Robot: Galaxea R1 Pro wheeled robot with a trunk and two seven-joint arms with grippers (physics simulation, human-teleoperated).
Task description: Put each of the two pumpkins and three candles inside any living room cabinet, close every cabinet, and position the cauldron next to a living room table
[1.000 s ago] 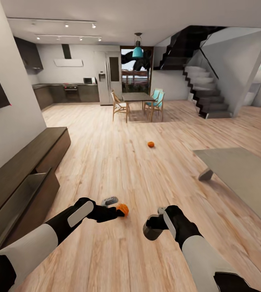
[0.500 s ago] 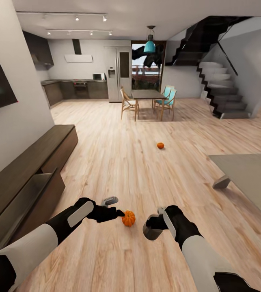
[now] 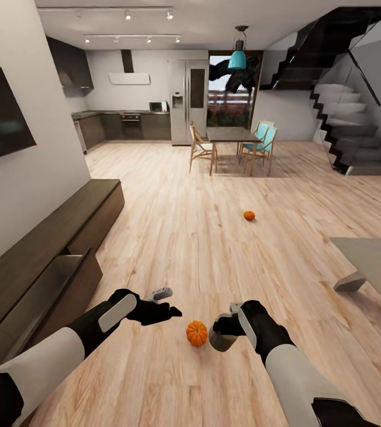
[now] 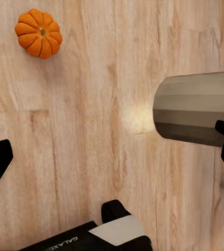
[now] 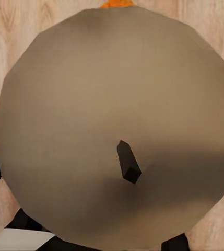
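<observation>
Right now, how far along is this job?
Early. Done: one drawer of the cabinet stands open. In hand: the right end effector grips a grey candle; the left end effector is open. Left: the near pumpkin and the far pumpkin lie on the floor, and the drawer needs closing.

Open-plan room floored in pale wood planks (image 3: 178,237). White wall (image 3: 30,172) on the left bearing a dark screen (image 3: 0,115). Far back, grey kitchen cupboards (image 3: 125,126), steel fridge (image 3: 189,101), dining table (image 3: 231,135) ringed by wooden and teal chairs under a teal pendant lamp (image 3: 237,58). Dark staircase (image 3: 356,130) at right; ceiling spotlights overhead.
</observation>
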